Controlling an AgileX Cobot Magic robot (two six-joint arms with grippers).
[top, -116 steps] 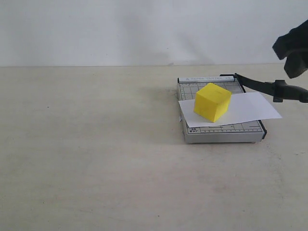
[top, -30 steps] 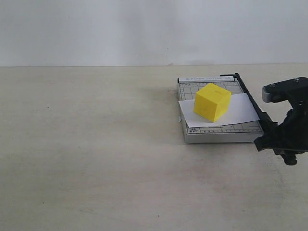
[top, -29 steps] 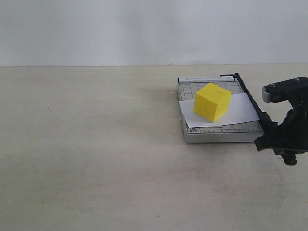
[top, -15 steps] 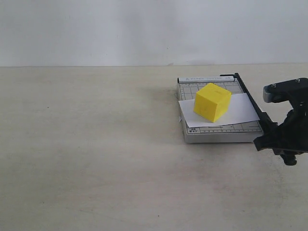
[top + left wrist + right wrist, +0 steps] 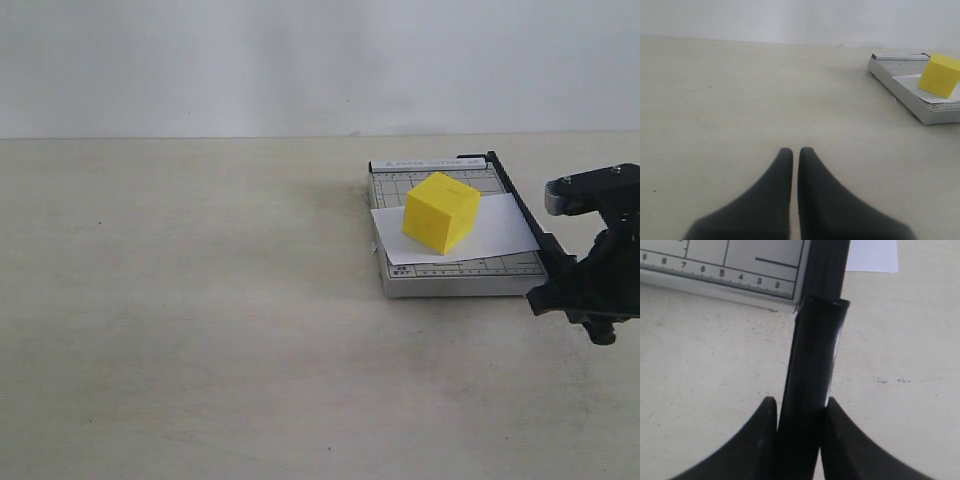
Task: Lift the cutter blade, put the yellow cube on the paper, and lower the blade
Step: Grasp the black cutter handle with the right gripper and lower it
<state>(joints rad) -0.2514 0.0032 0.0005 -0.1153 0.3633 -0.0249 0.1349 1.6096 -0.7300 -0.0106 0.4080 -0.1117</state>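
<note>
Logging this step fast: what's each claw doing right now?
Left claw: closed, empty.
Right claw: closed on the cutter blade handle.

glossy black cutter blade [image 5: 812,365], matt yellow cube [image 5: 441,212]

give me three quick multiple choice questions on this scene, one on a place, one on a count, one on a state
1. Where is the yellow cube?
A. under the paper
B. on the paper, atop the grey trimmer
C. beside the trimmer

2. How many cubes show?
A. one
B. two
C. three

3. The right claw is:
A. open over nothing
B. shut on the cutter blade's handle
C. holding the paper

Answers: 1 B, the cube rests on the white sheet. 2 A, only one appears in any view. 3 B, the black handle sits clamped in it.
</note>
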